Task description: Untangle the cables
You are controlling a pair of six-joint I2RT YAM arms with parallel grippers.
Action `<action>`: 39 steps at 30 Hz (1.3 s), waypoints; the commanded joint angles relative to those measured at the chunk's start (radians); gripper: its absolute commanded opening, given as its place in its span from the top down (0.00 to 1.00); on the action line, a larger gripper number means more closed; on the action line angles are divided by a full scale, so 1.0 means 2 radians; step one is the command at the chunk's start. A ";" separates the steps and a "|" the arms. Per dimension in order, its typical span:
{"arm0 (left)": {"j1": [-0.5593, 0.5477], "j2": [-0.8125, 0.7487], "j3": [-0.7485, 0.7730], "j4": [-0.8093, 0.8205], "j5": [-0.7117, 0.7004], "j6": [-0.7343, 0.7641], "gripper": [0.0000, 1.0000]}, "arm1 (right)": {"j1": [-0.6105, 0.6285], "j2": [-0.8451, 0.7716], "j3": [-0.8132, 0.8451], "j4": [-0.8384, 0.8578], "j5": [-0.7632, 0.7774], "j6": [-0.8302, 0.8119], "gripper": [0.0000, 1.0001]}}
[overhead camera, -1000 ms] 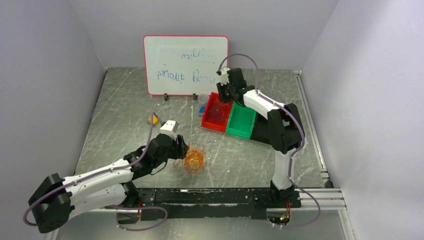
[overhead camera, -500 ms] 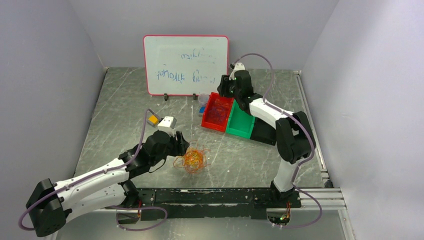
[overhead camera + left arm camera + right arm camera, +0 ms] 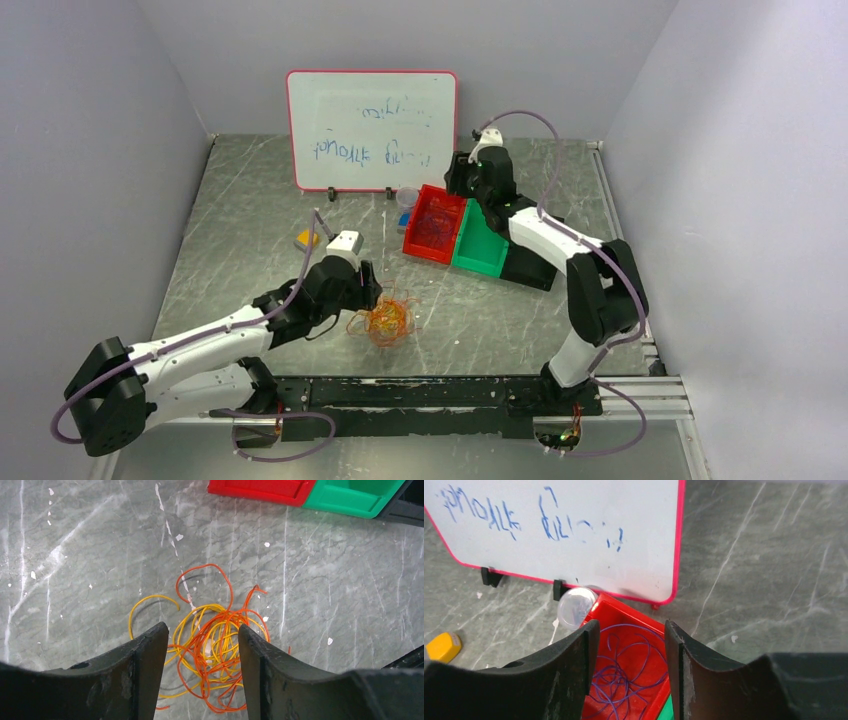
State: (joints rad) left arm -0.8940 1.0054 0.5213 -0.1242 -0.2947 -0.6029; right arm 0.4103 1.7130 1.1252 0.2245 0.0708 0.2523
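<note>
Red plastic bin (image 3: 634, 616) holds loose thin blue wires (image 3: 621, 680), legible best from the right wrist. A green plastic bin (image 3: 482, 246) touches its side. Orange-and-yellow cables (image 3: 215, 655) lie tangled on the grey table (image 3: 75, 555) beneath the left gripper (image 3: 202, 629), jaws spread, holding nothing. Right gripper (image 3: 631, 625) is spread over the red bin and has shifted rearward since a second ago.

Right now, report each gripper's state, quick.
Left gripper: open, holding nothing, poised over the cables.
Right gripper: open, holding nothing, above the red bin.
</note>
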 commanded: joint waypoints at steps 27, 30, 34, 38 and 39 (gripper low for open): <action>-0.003 -0.085 0.062 -0.113 0.048 0.072 0.38 | 0.029 -0.121 0.014 -0.265 -0.099 -0.028 0.44; -0.003 -0.080 0.052 -0.105 0.054 0.057 0.39 | 0.036 -0.094 0.020 -0.259 -0.094 -0.034 0.44; -0.004 -0.086 0.034 -0.093 0.065 0.038 0.40 | 0.037 -0.049 0.033 -0.249 -0.079 -0.046 0.44; -0.003 -0.094 0.017 -0.080 0.058 0.025 0.40 | 0.038 -0.003 0.054 -0.240 -0.054 -0.061 0.46; -0.003 -0.093 0.016 -0.080 0.057 0.025 0.40 | 0.038 0.006 0.062 -0.241 -0.042 -0.066 0.47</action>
State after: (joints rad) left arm -0.8940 0.8345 0.5716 -0.3233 -0.1936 -0.5179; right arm 0.4847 1.6714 1.1931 -0.2676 -0.0814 0.1692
